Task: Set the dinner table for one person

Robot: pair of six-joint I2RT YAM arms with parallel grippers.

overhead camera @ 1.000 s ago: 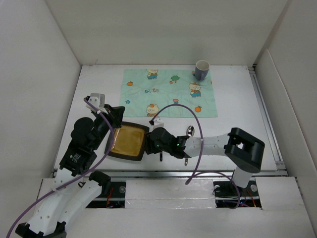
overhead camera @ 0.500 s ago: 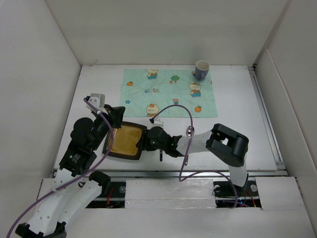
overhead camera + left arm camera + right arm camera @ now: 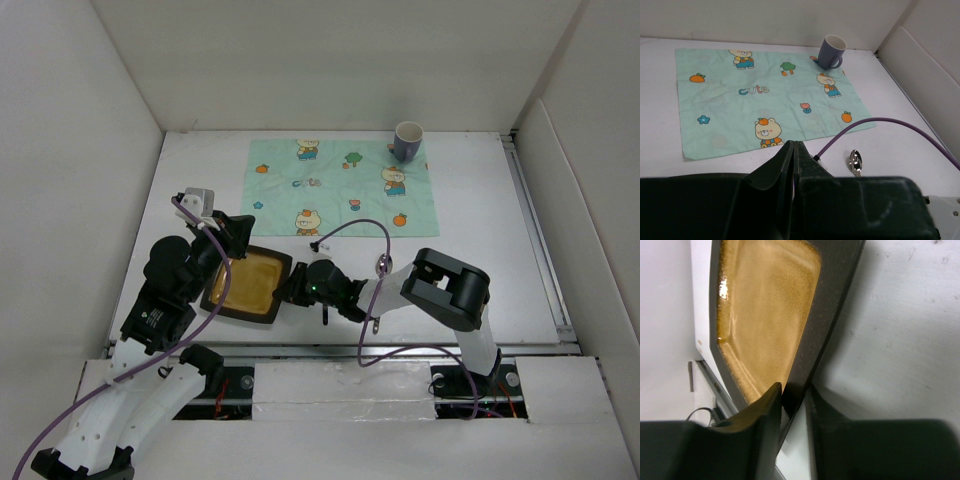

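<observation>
**Inspector:** Tool status?

**Assessor:** The right tool (image 3: 792, 390) is clamped on the dark rim of the plate (image 3: 767, 305), one finger on either side. The left tool (image 3: 793, 150) has its fingers pressed together with nothing visible between them. It sits at the plate's upper-left corner.

**Inspector:** Hazards?

**Assessor:** It is a narrow rim hold on a glossy plate, so the plate may pivot or slip. The right forearm may sweep the spoon (image 3: 381, 265) just beside it. The purple cable (image 3: 880, 120) may snag.

**Inspector:** Clearance?

**Assessor:** The plate sits lower left on the tabletop (image 3: 480, 230), near its lower edge. The cloth (image 3: 340, 185) above is open. The mug (image 3: 408, 140) takes only its upper-right corner.
</observation>
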